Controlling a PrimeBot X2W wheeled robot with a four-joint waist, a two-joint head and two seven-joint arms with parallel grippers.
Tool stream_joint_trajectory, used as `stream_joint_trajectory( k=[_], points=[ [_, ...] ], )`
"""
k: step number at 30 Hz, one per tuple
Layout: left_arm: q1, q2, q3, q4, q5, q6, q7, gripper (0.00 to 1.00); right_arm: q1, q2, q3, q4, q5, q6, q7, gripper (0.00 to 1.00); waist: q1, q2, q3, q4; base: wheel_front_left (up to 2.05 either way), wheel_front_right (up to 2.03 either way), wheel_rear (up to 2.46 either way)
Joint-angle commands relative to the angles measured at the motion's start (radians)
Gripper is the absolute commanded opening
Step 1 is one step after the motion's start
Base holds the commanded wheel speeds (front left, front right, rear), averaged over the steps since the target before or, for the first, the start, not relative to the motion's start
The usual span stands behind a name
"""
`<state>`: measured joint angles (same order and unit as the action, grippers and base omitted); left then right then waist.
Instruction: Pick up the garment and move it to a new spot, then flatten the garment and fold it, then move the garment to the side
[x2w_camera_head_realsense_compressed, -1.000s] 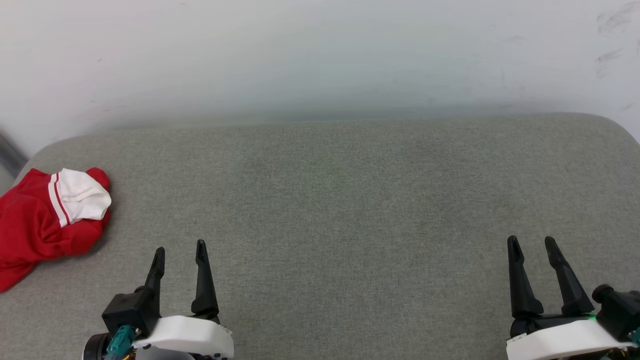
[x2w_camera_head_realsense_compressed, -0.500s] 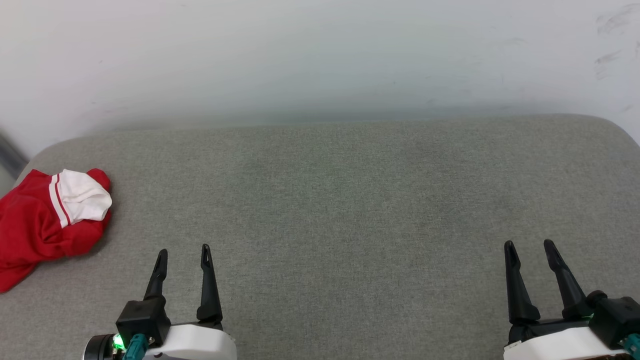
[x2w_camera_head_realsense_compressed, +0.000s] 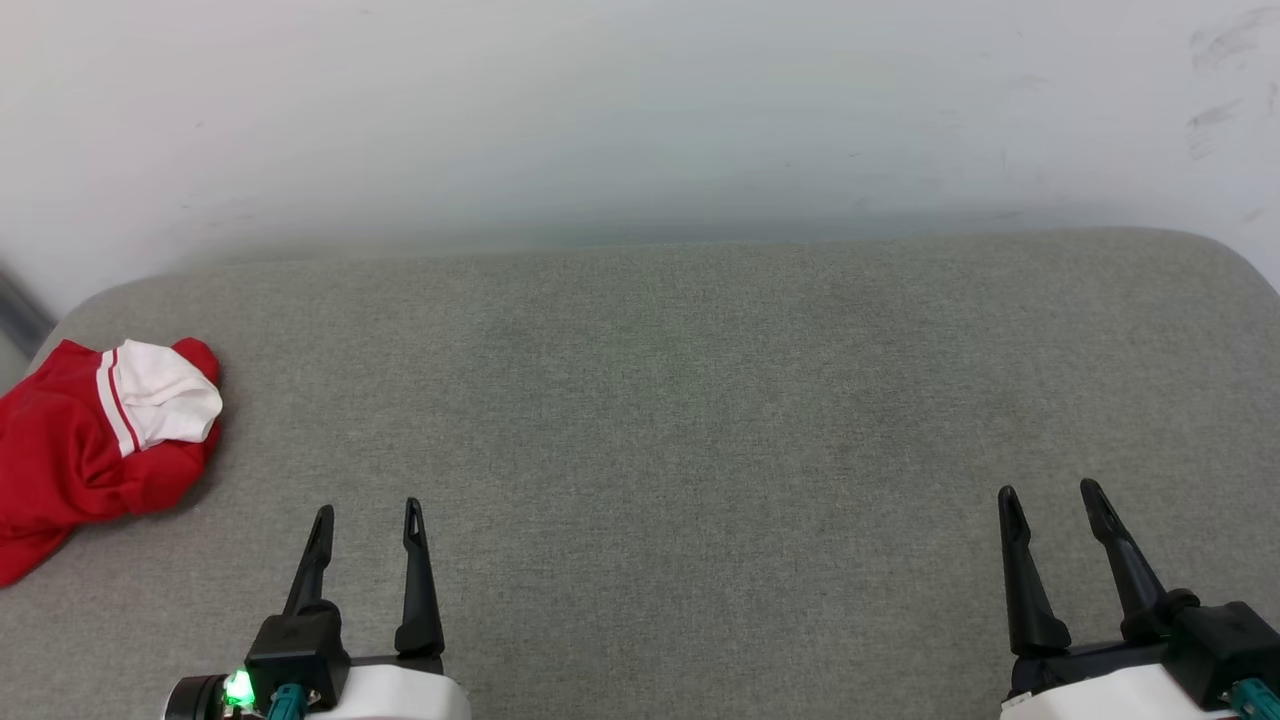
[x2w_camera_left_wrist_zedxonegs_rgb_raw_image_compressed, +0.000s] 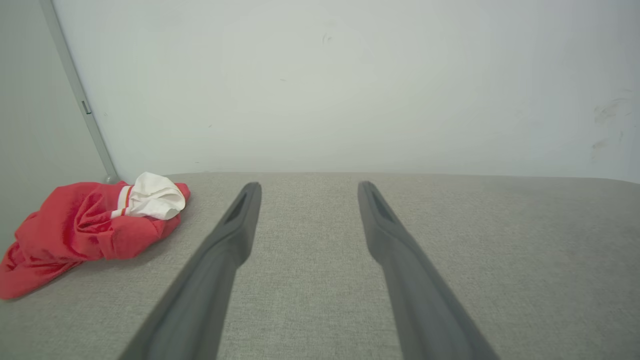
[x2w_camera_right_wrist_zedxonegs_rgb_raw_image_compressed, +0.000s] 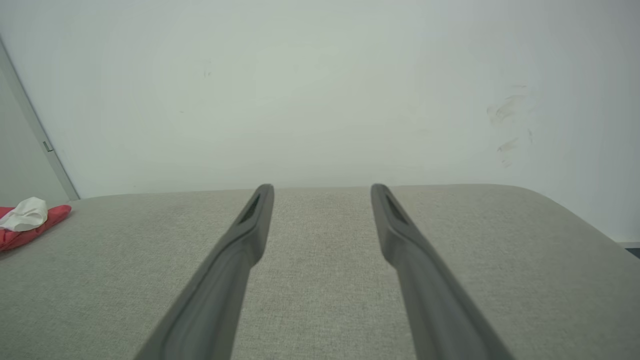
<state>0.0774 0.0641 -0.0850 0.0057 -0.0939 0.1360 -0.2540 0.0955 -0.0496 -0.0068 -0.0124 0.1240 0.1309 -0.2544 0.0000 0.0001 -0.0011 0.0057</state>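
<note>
— Left pincer (x2w_camera_head_realsense_compressed: 369, 507) on the head camera: I read both fingers spread, released, nothing between them, over the grey cushion (x2w_camera_head_realsense_compressed: 650, 400). Right pincer (x2w_camera_head_realsense_compressed: 1049, 489) looks the same to me, spread and empty.

— And the garment?

— I see the garment (x2w_camera_head_realsense_compressed: 80, 450) crumpled well off to the left of my left pincer, slightly ahead of its fingertips and clear of them, at the cushion's left end. A white sleeve (x2w_camera_head_realsense_compressed: 165, 400) with striped trim lies on top. From the right pincer it is right across the cushion.

— Left wrist camera?

— Left pincer (x2w_camera_left_wrist_zedxonegs_rgb_raw_image_compressed: 308, 185): jaws wide, only bare cushion between them. The garment (x2w_camera_left_wrist_zedxonegs_rgb_raw_image_compressed: 75, 230) sits left of the left finger, not touching it, its sleeve (x2w_camera_left_wrist_zedxonegs_rgb_raw_image_compressed: 152, 197) on the end nearer the pincer. A pale wall (x2w_camera_left_wrist_zedxonegs_rgb_raw_image_compressed: 325, 75) stands beyond the tips.

— Right wrist?

— Right pincer (x2w_camera_right_wrist_zedxonegs_rgb_raw_image_compressed: 322, 186): I see it released too, with cushion between the fingers. The garment (x2w_camera_right_wrist_zedxonegs_rgb_raw_image_compressed: 45, 220) is a red and white heap far to the left of the left finger, well apart from it.
</note>
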Motion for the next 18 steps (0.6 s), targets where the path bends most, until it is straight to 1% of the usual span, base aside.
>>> stream_joint_trajectory(
  k=[1, 4, 10, 18],
  points=[
    [0.010, -0.002, 0.005, -0.002, 0.018, -0.002, -0.007, 1.00, 0.009, -0.001, 0.002, -0.008, -0.018, 0.000, -0.007, 1.00, 0.0000, -0.0001, 0.000, 0.000, 0.00, 0.00, 0.00],
    [0.013, -0.006, 0.013, -0.002, 0.030, -0.011, -0.013, 1.00, 0.012, -0.001, 0.001, -0.010, -0.032, 0.000, -0.012, 1.00, 0.0000, -0.0001, 0.000, -0.001, 0.00, 0.00, 0.00],
    [0.017, -0.011, 0.030, 0.004, 0.009, -0.039, -0.012, 1.00, 0.013, -0.001, 0.002, -0.005, 0.000, 0.000, -0.011, 1.00, 0.0000, -0.0001, 0.001, -0.002, 0.00, 0.00, 0.00],
    [0.015, -0.014, 0.043, 0.011, -0.013, -0.057, -0.012, 1.00, 0.012, -0.001, 0.002, 0.002, 0.019, 0.000, -0.011, 1.00, 0.0000, -0.0001, 0.004, -0.003, 0.00, 0.00, 0.00]
  ],
)
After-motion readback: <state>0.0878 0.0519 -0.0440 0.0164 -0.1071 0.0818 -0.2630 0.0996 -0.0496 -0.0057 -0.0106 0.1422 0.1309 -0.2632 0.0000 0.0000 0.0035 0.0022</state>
